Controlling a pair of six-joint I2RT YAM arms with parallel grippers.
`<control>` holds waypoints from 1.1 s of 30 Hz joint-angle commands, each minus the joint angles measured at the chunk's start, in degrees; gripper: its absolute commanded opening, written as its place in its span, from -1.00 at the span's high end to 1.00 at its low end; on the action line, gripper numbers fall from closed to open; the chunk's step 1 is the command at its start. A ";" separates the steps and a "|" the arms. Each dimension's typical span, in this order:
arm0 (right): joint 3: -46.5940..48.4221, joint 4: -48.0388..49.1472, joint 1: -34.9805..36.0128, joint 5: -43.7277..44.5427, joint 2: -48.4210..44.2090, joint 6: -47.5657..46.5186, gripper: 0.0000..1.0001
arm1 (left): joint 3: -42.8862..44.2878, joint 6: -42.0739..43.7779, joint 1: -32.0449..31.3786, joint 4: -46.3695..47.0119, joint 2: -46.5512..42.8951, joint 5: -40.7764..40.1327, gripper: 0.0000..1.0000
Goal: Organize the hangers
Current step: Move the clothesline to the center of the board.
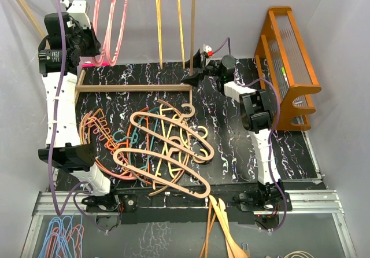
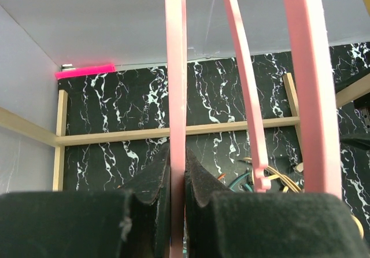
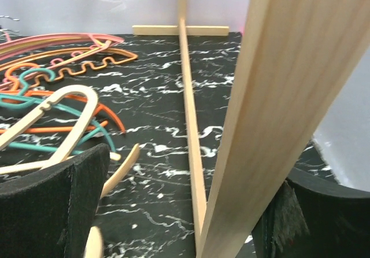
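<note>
On the table (image 1: 231, 131) in front of the wooden rack (image 1: 136, 87), a tangled pile of hangers (image 1: 165, 148) was seen from above. Only in the right wrist view was the right gripper (image 3: 191, 183) shown spread wide around the rack's post (image 3: 272, 96). Farther back, up on the rack, a pink hanger (image 2: 176, 96) was shown pinched tight by the left gripper (image 2: 177, 168).

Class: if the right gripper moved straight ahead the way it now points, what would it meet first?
Probably the wooden upright, which stands between the right gripper's open fingers; its exact depth is unclear.

White links (image 1: 60, 104), black joints (image 1: 257, 116), purple cables (image 1: 278, 119); seemingly foam-padded tool fingers (image 2: 153, 183)
</note>
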 commanded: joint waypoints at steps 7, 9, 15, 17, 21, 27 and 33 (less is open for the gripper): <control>-7.48 6.87 0.31 -13.03 -6.15 8.07 -0.87 | -0.55 -1.30 0.20 -5.52 -3.25 -2.27 1.00; -7.04 6.81 0.26 -14.19 -5.99 8.79 -0.79 | -0.11 -1.55 0.25 -4.79 -4.41 -2.00 1.00; -6.96 6.01 0.30 -12.86 -6.10 7.93 -0.79 | -0.11 -0.39 -0.91 -5.83 -4.16 -2.94 1.00; -7.63 4.90 0.28 -11.23 -6.18 5.75 -0.57 | -0.33 0.62 -1.28 -6.51 -3.87 -4.56 1.00; -8.04 4.38 0.71 -9.55 -5.24 3.56 0.26 | -0.36 1.07 -1.33 -6.39 -4.13 -4.02 1.00; -8.09 4.48 0.71 -7.49 -4.30 1.64 0.62 | -0.43 0.84 -1.51 -6.45 -4.43 -3.51 1.00; -6.07 7.35 -0.21 -11.23 -1.97 4.13 0.83 | -0.49 0.92 -3.50 -6.81 -5.48 -4.60 1.00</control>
